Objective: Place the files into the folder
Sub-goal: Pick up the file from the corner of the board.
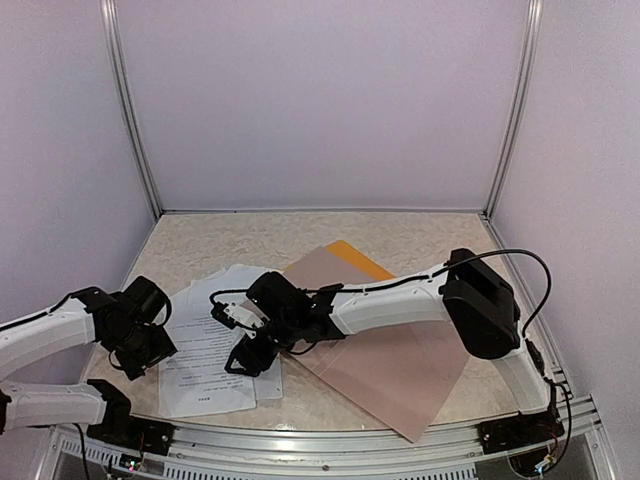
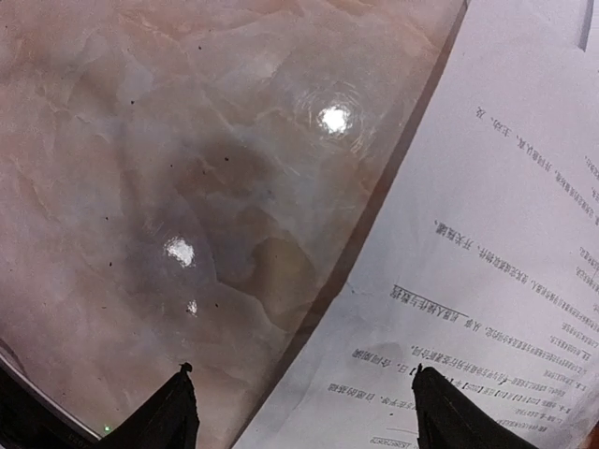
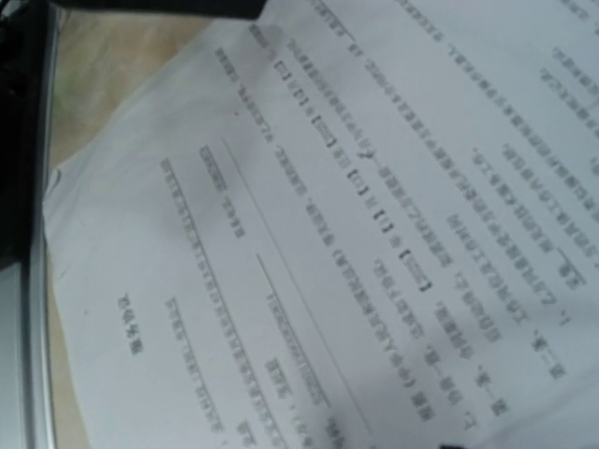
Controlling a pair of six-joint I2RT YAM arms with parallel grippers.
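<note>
Marbled beige table [image 1: 200,250] holds everything. Pinkish-brown flat board [image 1: 400,350] lies just right of the right pincer [image 1: 248,354], whose grip I can't tell. White printed paper sheets [image 1: 200,372] sit under it. Orange-yellow flat folder [image 1: 356,258] peeks out beyond, under the board. Left pincer [image 2: 309,426] is spread over the sheets' edge.

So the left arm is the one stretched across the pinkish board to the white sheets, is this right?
No, it is the right arm that is stretched across the pinkish board to the white sheets. The top external view shows it.
</note>
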